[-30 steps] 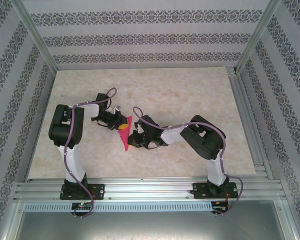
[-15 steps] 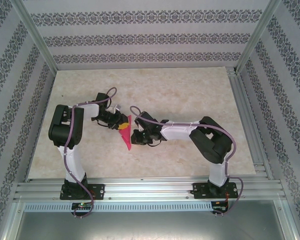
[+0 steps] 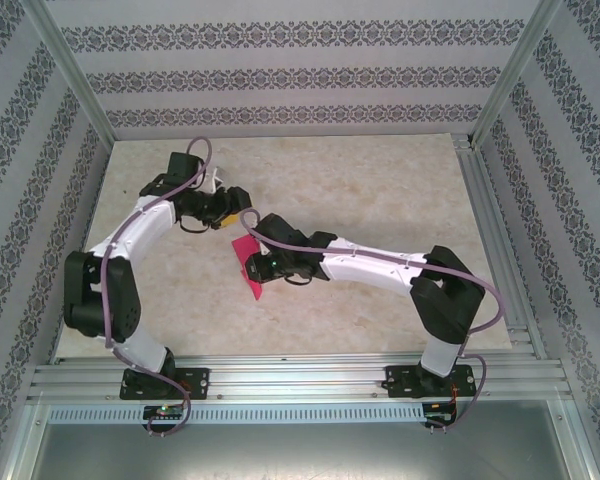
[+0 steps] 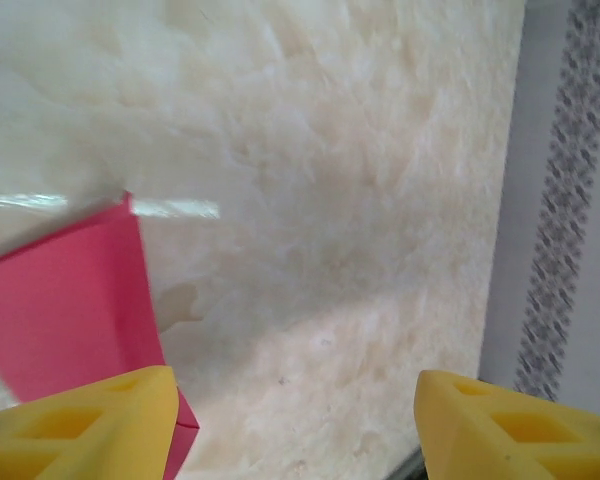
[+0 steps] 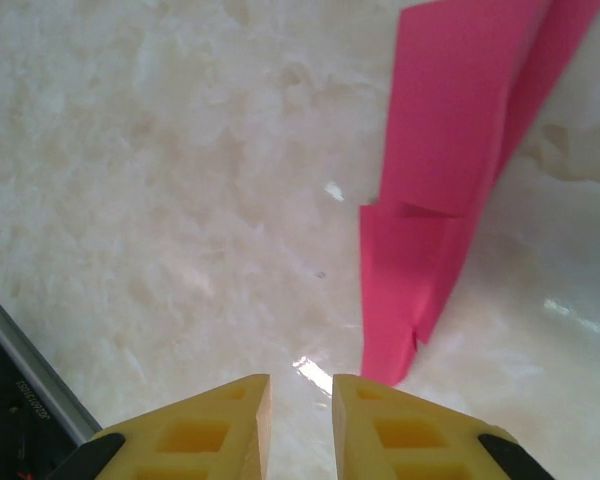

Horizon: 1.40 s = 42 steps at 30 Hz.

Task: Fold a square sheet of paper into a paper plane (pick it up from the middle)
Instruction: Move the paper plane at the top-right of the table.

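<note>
Right wrist: paper plane (image 5: 445, 190) lies on desk (image 5: 160, 200), just ahead & to the right of right hand (image 5: 300, 385), fingers narrow, nothing between. Left hand (image 4: 295, 395) wide, empty, paper beside one finger. Judged v. light, thin, limp, slides easily, crushes if squeezed; pinch mid-fold, gently. Vs 1 s ago: both hands have let go, left arm swung away.

Bright, even light; soft glare streaks on the marble table (image 4: 360, 200), blurry left wrist view.
</note>
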Tool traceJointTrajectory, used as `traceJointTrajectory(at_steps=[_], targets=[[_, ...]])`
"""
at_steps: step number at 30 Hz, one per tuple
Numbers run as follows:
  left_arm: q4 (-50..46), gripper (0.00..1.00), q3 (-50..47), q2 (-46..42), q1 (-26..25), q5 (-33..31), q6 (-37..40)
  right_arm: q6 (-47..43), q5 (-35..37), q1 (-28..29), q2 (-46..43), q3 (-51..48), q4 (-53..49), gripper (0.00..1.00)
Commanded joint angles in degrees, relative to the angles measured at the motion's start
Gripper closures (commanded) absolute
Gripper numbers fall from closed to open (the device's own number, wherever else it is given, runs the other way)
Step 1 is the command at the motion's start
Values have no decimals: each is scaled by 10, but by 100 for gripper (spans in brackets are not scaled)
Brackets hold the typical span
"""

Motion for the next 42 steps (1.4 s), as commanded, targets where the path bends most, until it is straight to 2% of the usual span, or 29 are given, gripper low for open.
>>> traceJointTrajectory(at_steps=[1,2,4,5,7,11,15,18,24,28,32,37,42], targets=[[-60,35,-39,-46,49,-156,-44,-33,27,9,52,60,-30,73],[-55,34,-58,-61,69,-161,-53,-30,26,8,72,78,-33,70],[-42,34,-89,-79,98,-151,-63,-40,35,7,117,137,-88,70],[-45,34,-96,-83,108,-150,-60,-48,56,10,137,163,-113,66],[-53,34,-103,-88,118,-155,-53,-57,86,12,175,216,-177,63],[-46,34,-116,-93,125,-144,-50,-59,120,13,212,258,-238,59],[-35,34,-122,-91,126,-131,-47,-53,146,15,202,253,-244,56],[-34,34,-123,-87,126,-125,-46,-36,159,15,191,249,-245,46],[-25,35,-128,-83,126,-111,-47,-17,125,18,205,248,-243,45],[-18,35,-131,-79,126,-99,-49,-12,121,24,198,257,-241,31],[-17,35,-132,-79,126,-94,-47,-2,144,28,175,257,-254,25],[-11,35,-133,-71,126,-85,-47,15,128,38,174,232,-235,25],[-1,36,-138,-66,126,-75,-51,20,162,44,211,269,-276,28]])
